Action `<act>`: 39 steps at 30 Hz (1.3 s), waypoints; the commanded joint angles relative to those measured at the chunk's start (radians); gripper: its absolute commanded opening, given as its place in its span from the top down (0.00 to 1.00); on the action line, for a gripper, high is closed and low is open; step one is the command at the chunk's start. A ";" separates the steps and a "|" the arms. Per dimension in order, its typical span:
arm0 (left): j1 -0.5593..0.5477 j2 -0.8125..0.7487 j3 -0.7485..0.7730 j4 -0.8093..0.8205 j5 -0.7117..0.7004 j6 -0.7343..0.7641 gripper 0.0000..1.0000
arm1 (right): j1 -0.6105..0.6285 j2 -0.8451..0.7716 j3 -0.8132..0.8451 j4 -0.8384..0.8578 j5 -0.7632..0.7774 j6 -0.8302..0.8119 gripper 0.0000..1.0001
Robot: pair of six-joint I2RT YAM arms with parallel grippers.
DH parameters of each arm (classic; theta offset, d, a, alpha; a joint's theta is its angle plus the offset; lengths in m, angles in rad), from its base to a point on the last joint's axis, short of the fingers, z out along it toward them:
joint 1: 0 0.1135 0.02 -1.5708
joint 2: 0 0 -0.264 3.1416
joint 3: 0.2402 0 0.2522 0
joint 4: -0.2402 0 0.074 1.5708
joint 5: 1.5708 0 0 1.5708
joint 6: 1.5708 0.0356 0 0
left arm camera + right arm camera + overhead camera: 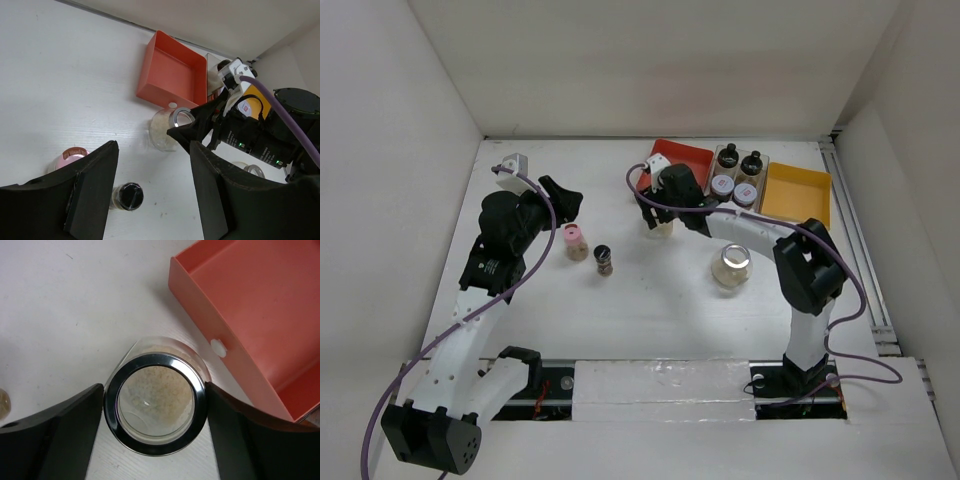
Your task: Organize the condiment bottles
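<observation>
Sitting between the right fingers (pixel 55 440), the glass jar (pixel 155 407) is being clamped, left fingers (pixel 90 190) apart.

This looks like a robot lab, not a home. A white desk (pixel 650 310) sits inside plain white walls (pixel 390 150), like a box. A left arm (pixel 480 290) and a right arm (pixel 805 280) are bolted at its near edge, with purple cables (pixel 554 212) hanging off them. A metal rail (pixel 860 250) runs down one side
</observation>
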 commanded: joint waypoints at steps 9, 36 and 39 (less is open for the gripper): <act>0.004 -0.022 0.009 0.049 0.023 0.014 0.45 | 0.010 -0.209 0.008 0.075 0.024 0.014 0.42; 0.004 -0.012 0.009 0.058 0.033 0.005 0.45 | -0.803 -0.300 0.051 0.144 -0.131 0.106 0.43; 0.004 -0.012 0.009 0.058 0.033 0.005 0.45 | -0.812 -0.233 0.075 0.144 -0.122 0.106 0.43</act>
